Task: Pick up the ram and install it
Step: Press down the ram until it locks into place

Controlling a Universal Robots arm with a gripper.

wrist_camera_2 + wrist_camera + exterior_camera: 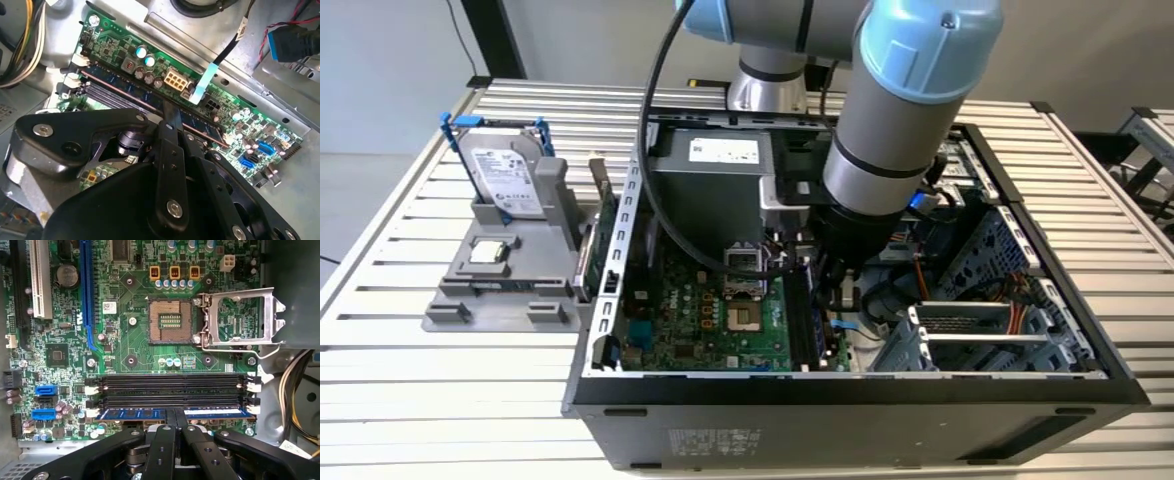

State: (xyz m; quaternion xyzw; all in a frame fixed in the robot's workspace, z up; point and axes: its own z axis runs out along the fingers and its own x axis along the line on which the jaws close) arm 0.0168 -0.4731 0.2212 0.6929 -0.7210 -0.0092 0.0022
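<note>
Ram, a dark stick with pale labels, sits along the outermost of the black memory slots on the green motherboard, the robot's gripper clamped on its middle with both black fingers drawn together against the stick. In the second wrist view the ram runs along the slot row, the gripper meeting its upper edge. In the exterior view, the arm reaches down into the open computer case, while a silver hard drive stands in its grey holder on the slatted table at the exterior view's left. Pick-up looks finished and the stick appears lined up with its slot; whether it is fully pressed home, with the white end clips latched, cannot be judged, and the gripper has not let go.
</note>
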